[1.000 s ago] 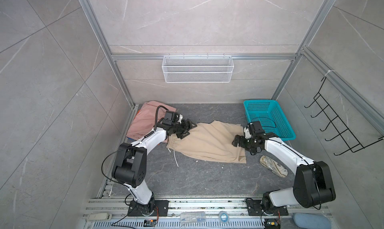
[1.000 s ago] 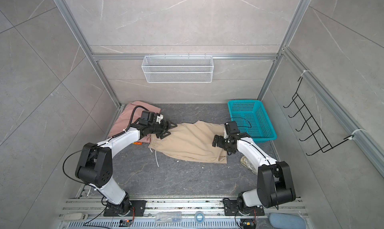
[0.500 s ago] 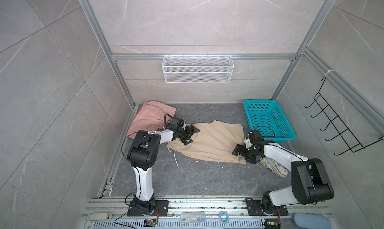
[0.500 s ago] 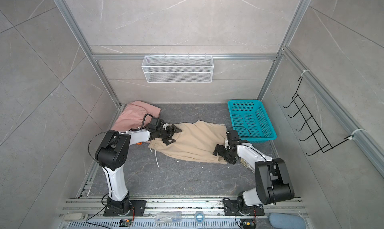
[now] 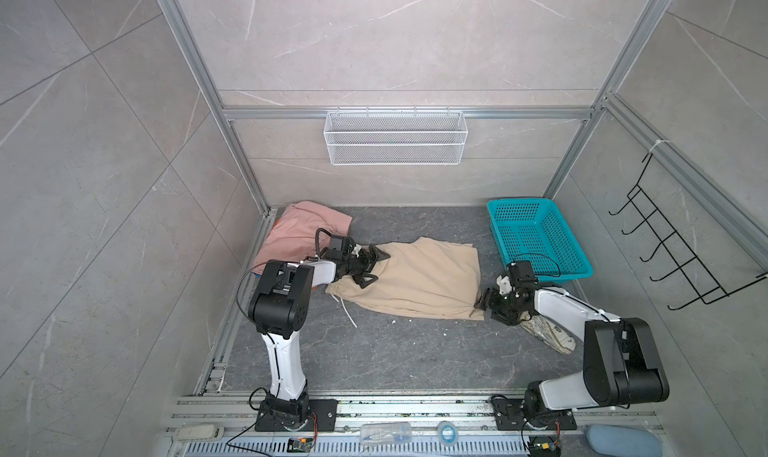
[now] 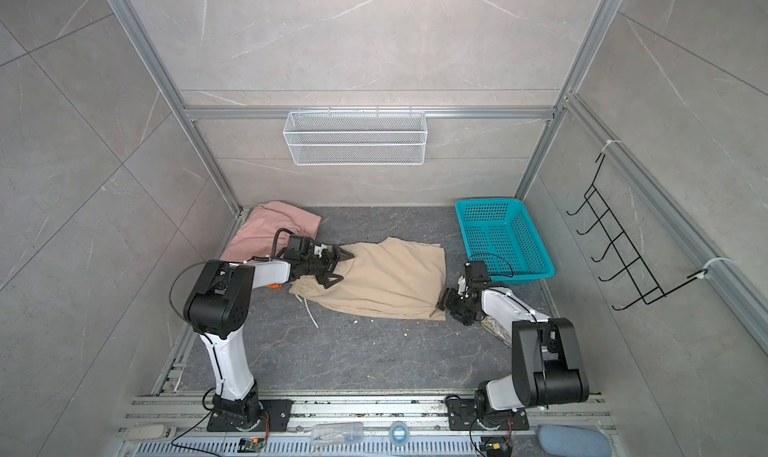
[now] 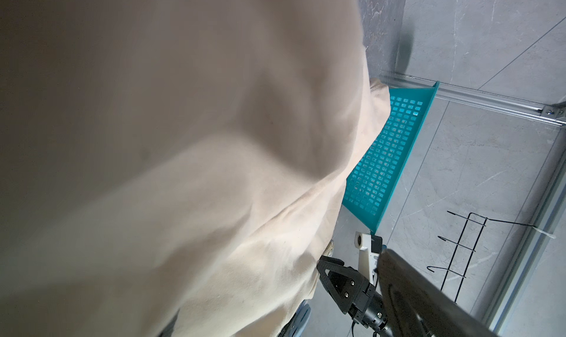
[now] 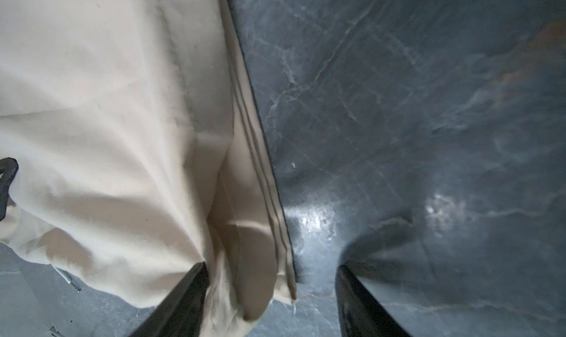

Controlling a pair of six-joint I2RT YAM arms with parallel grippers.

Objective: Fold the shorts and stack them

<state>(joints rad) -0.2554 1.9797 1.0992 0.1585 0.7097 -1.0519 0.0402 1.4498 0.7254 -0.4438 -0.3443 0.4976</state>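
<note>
The beige shorts point(image 5: 419, 278) point(image 6: 386, 282) lie spread flat mid-floor, white drawstring point(image 5: 347, 311) trailing off the waistband end. My left gripper point(image 5: 373, 266) point(image 6: 338, 268) stands open over that waistband end; beige cloth fills the left wrist view, with one of its fingers point(image 7: 422, 295) showing. My right gripper point(image 5: 490, 307) point(image 6: 451, 305) is low at the shorts' front right corner. Its jaws are open, and the hem corner point(image 8: 260, 277) lies between the fingers point(image 8: 183, 301). The pink shorts point(image 5: 299, 234) lie bunched at the back left.
A teal basket point(image 5: 536, 243) stands at the back right, close behind my right arm. A crumpled pale patterned cloth point(image 5: 548, 334) lies under that arm. A white wire shelf point(image 5: 395, 137) hangs on the back wall and black hooks point(image 5: 673, 259) on the right wall.
My right gripper came forward and down to the shorts' front right corner and its jaws narrowed. My left gripper opened wider at the waistband while its arm folded lower.
</note>
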